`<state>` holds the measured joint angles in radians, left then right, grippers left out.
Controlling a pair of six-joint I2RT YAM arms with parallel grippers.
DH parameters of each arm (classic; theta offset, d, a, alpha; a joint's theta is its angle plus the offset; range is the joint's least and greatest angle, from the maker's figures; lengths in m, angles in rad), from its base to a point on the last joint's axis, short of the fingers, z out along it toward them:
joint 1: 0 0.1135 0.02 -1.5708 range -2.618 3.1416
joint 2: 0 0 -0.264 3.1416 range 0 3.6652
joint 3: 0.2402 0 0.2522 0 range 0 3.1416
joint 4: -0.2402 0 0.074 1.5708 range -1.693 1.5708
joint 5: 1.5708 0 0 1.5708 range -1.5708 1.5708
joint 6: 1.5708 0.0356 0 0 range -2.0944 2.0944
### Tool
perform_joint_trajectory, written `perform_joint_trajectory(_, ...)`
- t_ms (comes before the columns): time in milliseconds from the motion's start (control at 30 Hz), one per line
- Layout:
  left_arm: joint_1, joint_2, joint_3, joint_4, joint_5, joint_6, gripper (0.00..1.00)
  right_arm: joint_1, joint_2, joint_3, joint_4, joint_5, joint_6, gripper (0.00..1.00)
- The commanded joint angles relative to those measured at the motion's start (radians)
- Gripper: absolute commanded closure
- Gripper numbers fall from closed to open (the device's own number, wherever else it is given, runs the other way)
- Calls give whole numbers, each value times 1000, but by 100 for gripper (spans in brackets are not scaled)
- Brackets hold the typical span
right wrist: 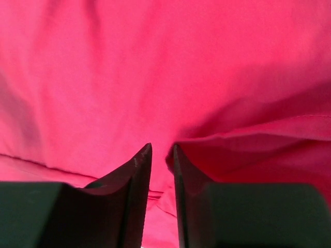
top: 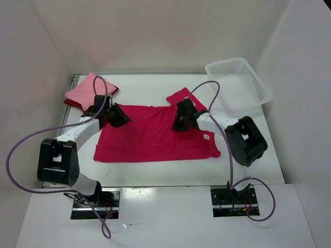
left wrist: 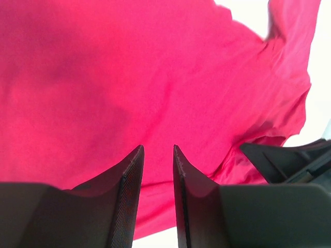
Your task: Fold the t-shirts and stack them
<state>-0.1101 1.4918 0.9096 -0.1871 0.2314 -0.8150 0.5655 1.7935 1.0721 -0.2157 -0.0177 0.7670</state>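
Observation:
The magenta-crimson t-shirt (top: 155,134) lies spread flat in the middle of the table, its right sleeve (top: 181,96) pointing to the back. My left gripper (top: 120,118) is low over its upper left corner, my right gripper (top: 178,123) low over its upper right shoulder. In the left wrist view the left gripper (left wrist: 158,150) has a narrow gap with nothing between the jaws, only the shirt (left wrist: 155,77) and table below. In the right wrist view the right gripper (right wrist: 162,147) is also narrowly apart, a cloth fold (right wrist: 248,139) by its right finger. The light pink shirt (top: 85,92) lies folded on the dark red one (top: 70,102) at back left.
A white lattice basket (top: 238,82) stands at the back right corner. White walls close in the table on the left, back and right. The arms' purple cables (top: 15,155) loop beside both bases.

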Motion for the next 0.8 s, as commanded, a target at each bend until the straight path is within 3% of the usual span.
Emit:
perform_joint_trajectory(0,30,15,55,6,-6,23,64,-1,9,69,45,16,-37,69)
perform_joint_trajectory(200,95,33,86,6,-24,43,64,-1,20,124,-3,25,-58,65)
perform_joint_trajectory(400,133,56,132,-3,-50,70,64,-1,-161,103,-59,79,-100,64)
perform_joint_trajectory(500,133,80,143,-3,-50,79,64,-1,-200,46,-109,88,-89,78)
perform_joint_trajectory(533,133,93,143,-3,-41,79,64,-1,-212,-18,-109,97,-75,89)
perform_joint_trajectory(600,133,93,134,8,-41,79,64,-13,-252,-85,-109,113,-61,97)
perform_joint_trajectory(767,133,84,124,17,-8,88,64,-23,-264,-185,-132,145,-38,100)
